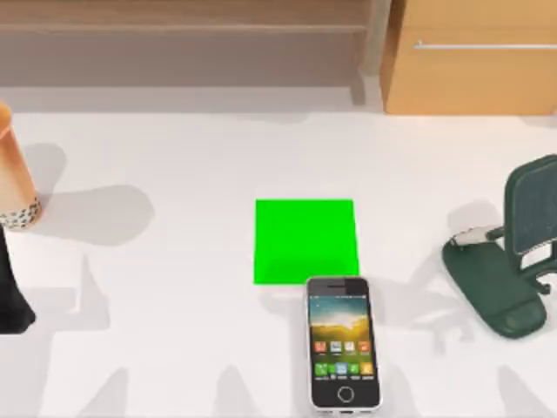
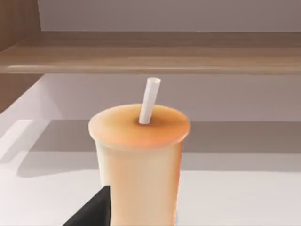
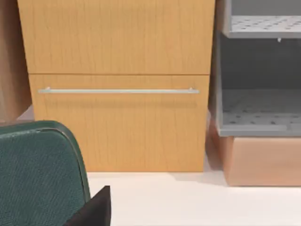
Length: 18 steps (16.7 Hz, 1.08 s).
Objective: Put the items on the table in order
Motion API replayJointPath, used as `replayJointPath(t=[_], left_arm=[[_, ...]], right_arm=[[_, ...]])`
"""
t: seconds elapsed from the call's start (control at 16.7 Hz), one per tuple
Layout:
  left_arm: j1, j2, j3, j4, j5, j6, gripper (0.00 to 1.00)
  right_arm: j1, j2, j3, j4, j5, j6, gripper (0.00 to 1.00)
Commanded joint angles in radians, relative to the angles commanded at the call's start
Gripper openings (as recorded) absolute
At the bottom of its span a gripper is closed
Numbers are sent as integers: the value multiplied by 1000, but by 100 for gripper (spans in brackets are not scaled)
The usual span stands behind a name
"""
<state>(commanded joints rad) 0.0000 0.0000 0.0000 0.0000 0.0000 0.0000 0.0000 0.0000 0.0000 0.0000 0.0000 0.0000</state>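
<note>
**Cup at the left edge, phone at the near edge, open desk between**

The wide, plain white desk has broad bare stretches at its left-centre and along the far side in front of the shelving. The bright green square pad lies near the middle. Just beside its near right corner, the silver-edged black smartphone with colourful app icons lies flat, screen up, its lower end near the near edge of the top view. The dark green phone stand sits at the right side, cut by the view's right edge, well apart from the phone. The light wooden cabinet with a drawer handle stands behind it at far right.

The tall orange-brown cup with speckled base stands upright at the far left edge, partly cut off. In the left wrist view it shows a pale orange lid with a white straw poking up, slightly tilted.

The left hand shows as a dark finger beside the cup's wall; grip state: cannot tell. The right hand is just beside the stand's back; state: cannot tell.
</note>
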Motion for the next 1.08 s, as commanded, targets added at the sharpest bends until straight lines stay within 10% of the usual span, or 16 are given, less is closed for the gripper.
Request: replayJointPath(t=[0.42, 1.08], left_arm=[[0, 0, 0, 0, 0, 0, 100], [0, 0, 0, 0, 0, 0, 100]], right_arm=[[-41, 149, 109, -104, 0, -136, 100], [-251, 988, 667, -639, -1, -892, 100]])
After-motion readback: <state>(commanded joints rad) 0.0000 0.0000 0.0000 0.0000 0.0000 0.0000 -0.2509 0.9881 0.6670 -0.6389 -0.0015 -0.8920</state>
